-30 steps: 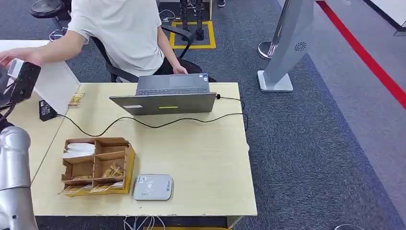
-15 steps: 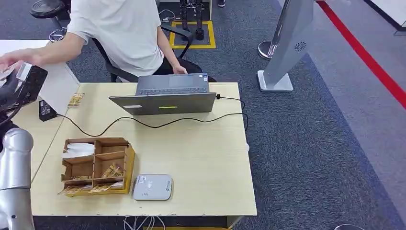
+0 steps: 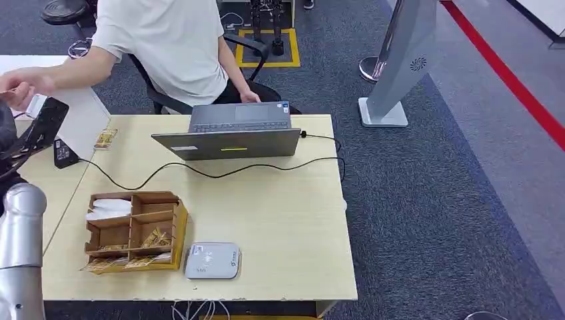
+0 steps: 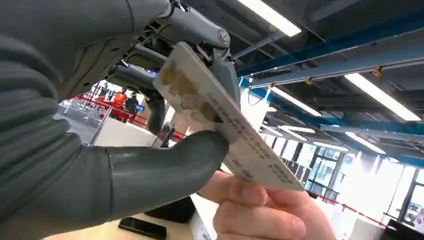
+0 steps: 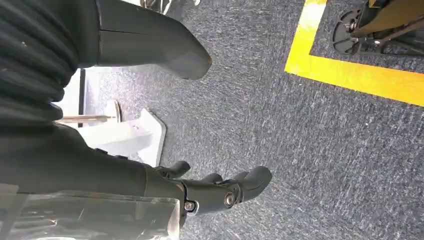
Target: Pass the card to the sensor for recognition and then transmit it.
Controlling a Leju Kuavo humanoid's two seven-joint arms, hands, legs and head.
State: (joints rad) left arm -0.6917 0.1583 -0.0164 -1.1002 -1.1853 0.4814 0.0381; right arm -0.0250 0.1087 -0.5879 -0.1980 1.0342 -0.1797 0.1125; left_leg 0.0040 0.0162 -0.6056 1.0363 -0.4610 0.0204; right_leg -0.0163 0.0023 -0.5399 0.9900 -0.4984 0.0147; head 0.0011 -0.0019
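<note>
In the left wrist view my left hand pinches a pale card between its thumb and fingers, raised high. A person's hand grips the card's far end at the same time. In the head view that hand reaches in at the far left, just above my left wrist. The grey card sensor lies at the table's near edge, far below my left hand. My right hand hangs over the carpet with its fingers apart and nothing in them.
A cardboard organiser with several cards stands left of the sensor. An open laptop sits at the table's far side, its black cable running across. The person sits behind it. A white kiosk stand is at the right.
My left wrist has shifted slightly right and down at the left edge. The person's hand has stayed by my left hand, moving a little to the left and down.
</note>
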